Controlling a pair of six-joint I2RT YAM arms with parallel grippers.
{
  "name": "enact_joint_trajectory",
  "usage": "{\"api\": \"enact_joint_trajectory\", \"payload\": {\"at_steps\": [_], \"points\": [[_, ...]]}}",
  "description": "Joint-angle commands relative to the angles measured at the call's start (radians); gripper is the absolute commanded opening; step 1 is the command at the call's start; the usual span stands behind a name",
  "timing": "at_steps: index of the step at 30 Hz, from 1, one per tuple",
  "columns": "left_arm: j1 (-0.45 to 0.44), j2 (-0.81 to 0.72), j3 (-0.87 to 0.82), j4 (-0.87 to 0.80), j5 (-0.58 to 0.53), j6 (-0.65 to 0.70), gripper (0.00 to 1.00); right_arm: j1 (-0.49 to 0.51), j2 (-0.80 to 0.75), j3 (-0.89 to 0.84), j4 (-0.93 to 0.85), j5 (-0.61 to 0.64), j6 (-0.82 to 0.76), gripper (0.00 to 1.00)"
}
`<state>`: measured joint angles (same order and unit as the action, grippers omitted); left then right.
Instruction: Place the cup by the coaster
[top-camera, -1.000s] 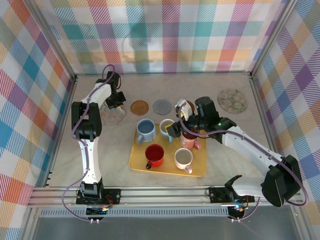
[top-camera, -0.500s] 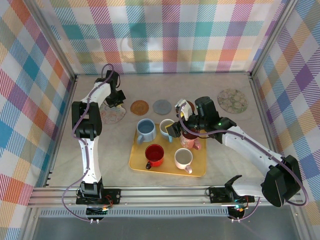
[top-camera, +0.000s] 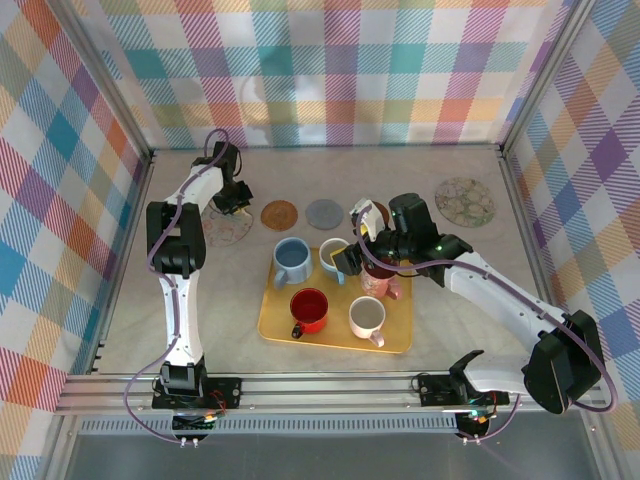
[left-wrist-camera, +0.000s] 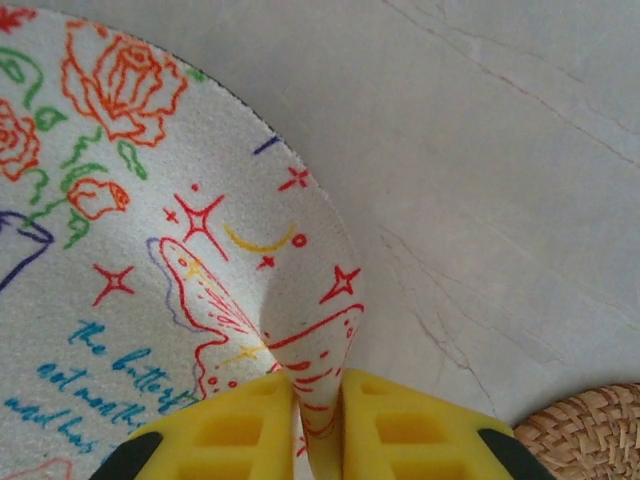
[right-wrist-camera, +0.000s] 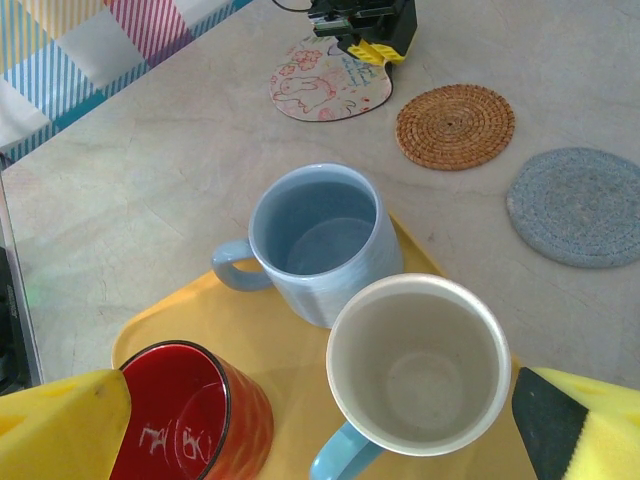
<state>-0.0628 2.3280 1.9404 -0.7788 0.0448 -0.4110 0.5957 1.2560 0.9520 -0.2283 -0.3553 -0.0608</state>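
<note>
On the yellow tray (top-camera: 275, 325) stand several cups. My right gripper (top-camera: 362, 262) hangs open over a cream-lined cup (right-wrist-camera: 418, 365) with a blue handle, one yellow fingertip on each side of it and well clear. Beside it are a light blue cup (right-wrist-camera: 315, 240) and a red cup (right-wrist-camera: 185, 420). At the far left my left gripper (left-wrist-camera: 318, 430) is starting to open around the raised edge of a printed white coaster (left-wrist-camera: 150, 250), which folds up between the yellow fingers (left-wrist-camera: 230, 430). The top view shows that coaster (top-camera: 225, 228) under the left gripper (top-camera: 237, 205).
A wicker coaster (top-camera: 279, 213) and a grey coaster (top-camera: 324, 212) lie in a row behind the tray. A floral coaster (top-camera: 465, 199) lies at the back right. A white cup (top-camera: 367, 316) stands at the tray's front. Plaid walls close in three sides.
The left wrist has shifted very slightly at the printed coaster. The right arm and the cups have not moved.
</note>
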Motion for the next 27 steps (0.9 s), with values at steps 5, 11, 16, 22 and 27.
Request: {"api": "enact_joint_trajectory", "payload": {"at_steps": [5,11,16,22,27], "points": [[0.010,0.001,0.035,0.000,-0.003,-0.015,0.29,0.008,-0.005,0.033,-0.002,-0.010,0.006,0.99],[0.010,-0.003,0.040,0.001,-0.002,-0.025,0.41,0.009,-0.006,0.036,-0.003,-0.008,0.006,0.99],[0.011,-0.010,0.051,0.006,0.024,-0.040,0.46,0.010,-0.006,0.041,-0.011,0.002,0.007,0.99],[0.010,-0.045,0.072,-0.004,0.041,-0.048,0.56,0.011,-0.013,0.044,0.002,0.000,0.017,0.99],[0.000,-0.111,0.060,-0.010,0.074,-0.013,0.72,0.011,-0.015,0.056,0.009,0.004,0.024,0.99]]}}
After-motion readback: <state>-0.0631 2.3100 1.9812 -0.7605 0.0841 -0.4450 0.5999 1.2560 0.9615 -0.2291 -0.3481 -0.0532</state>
